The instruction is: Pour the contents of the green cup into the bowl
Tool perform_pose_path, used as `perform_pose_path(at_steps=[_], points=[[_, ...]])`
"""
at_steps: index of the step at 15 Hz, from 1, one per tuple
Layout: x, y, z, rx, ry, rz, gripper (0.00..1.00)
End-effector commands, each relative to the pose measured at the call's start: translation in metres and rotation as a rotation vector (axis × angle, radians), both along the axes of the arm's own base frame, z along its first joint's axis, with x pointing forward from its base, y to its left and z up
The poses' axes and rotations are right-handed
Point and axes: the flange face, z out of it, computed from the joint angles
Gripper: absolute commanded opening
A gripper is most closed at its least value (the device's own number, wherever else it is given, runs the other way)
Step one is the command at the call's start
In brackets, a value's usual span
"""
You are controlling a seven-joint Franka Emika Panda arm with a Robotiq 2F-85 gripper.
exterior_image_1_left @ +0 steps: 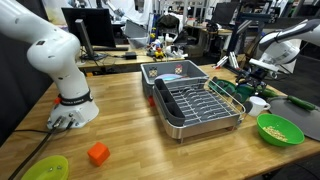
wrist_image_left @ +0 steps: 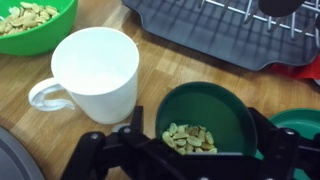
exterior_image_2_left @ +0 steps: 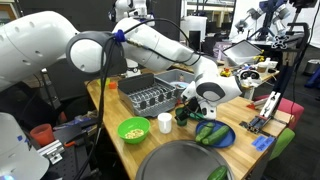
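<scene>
Inspection of the work area. The gripper (wrist_image_left: 200,127) was found open, its jaws set wide on either side of the green cup (wrist_image_left: 205,103) in the wrist view. A gap showed between the left finger (wrist_image_left: 133,128) and the cup wall; contact on the other side could not be determined. No grip on the cup was evident.

The green cup stood upright on the wooden table (wrist_image_left: 160,55), directly beneath the gripper. It held yellowish-tan bits (wrist_image_left: 190,137) that covered part of its bottom. A white mug (wrist_image_left: 95,65) stood just beside it, handle turned away from the cup and its inside bare.

The bowl (wrist_image_left: 50,38), lime green and holding similar tan bits, lay beyond the mug at the frame's upper corner, apart from the green cup. In both exterior views the bowl (exterior_image_1_left: 280,141) (exterior_image_2_left: 133,138) sat near the table edge, with the mug between it and the gripper.

A grey dish rack (exterior_image_1_left: 195,100) occupied the middle of the table, close to the cup's far side.
</scene>
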Motion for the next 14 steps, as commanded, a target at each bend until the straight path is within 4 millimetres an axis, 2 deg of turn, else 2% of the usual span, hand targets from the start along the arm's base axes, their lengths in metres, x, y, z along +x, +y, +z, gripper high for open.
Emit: perform_pose_path(at_steps=[1,3,4,5,8,14], points=[[0.004,0.003,-0.003,0.031,0.032,0.009,1.0],[0.005,0.006,-0.004,0.043,0.041,0.014,1.0],[0.005,0.006,-0.004,0.048,0.041,0.015,0.76],[0.006,0.005,-0.005,0.051,0.04,0.014,0.74],[0.007,0.002,-0.004,0.058,0.044,0.01,0.54],[0.006,-0.005,-0.004,0.067,0.044,0.005,0.52]])
